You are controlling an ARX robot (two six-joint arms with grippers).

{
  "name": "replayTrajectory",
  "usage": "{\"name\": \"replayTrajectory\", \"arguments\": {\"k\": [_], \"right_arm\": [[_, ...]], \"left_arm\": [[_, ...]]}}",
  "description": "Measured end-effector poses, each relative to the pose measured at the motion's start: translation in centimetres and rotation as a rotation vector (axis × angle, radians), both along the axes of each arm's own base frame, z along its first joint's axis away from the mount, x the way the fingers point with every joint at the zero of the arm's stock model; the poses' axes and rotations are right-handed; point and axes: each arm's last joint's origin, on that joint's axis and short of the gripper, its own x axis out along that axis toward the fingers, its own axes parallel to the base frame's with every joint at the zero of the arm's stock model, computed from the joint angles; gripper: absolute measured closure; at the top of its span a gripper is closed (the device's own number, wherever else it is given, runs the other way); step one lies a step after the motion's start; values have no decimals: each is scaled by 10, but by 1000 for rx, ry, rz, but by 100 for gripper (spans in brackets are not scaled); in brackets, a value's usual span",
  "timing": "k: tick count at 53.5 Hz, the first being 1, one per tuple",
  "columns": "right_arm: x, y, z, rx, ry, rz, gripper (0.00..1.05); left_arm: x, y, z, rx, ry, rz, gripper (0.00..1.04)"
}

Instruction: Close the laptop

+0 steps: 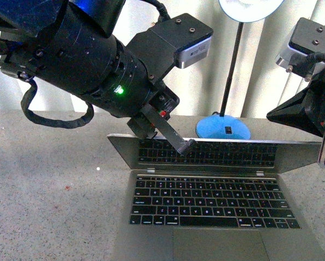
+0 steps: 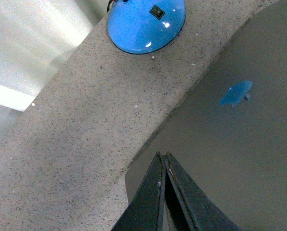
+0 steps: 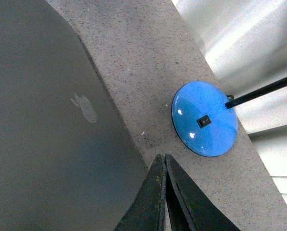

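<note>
— Where is the laptop sitting?

— The laptop [image 1: 151, 239] is lying on the speckled grey table [image 1: 42, 179], right in front of the robot, with its keyboard [image 1: 211, 201] facing up. Its lid [image 1: 216, 154] is leaning far forward over the keys, roughly half shut, and the dark screen is mirroring them.

— And what is the left arm doing?

— The left arm [image 1: 80, 60] is reaching down from the upper left, slanting in toward the middle. The left pincer [image 1: 183, 144] is pointing its tip at the lid's top edge, left of centre. It looks to be touching, though I can't swear to it.

— Is it gripping anything?

— No. Its fingers [image 2: 155, 192] are pressing flat together with no gap, and nothing is sitting between them.

— And the other side?

— The right arm [image 1: 314, 109] is hanging at the far right, above the lid's right corner. Going by its own camera, the right pincer [image 3: 161, 158] is hovering over bare table between the lid's back and the blue lamp base [image 3: 205, 119]. Its fingers are likewise closed together and empty.

— Where is the lamp?

— It's standing just behind the laptop, its black stem [image 1: 230, 76] rising in front of pale blinds [image 1: 271, 65].
</note>
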Motion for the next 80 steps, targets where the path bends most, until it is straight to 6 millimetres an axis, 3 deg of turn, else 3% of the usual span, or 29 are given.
{"name": "replayTrajectory", "arguments": {"k": [24,80], "right_arm": [[-7,1,-26,-57,166,43,102],[-18,3,-47,-157,246,157,102]], "left_arm": [[-10,2,-17,-17,75,-10,101],[-27,0,-63,-41,207,-17,101]]}}
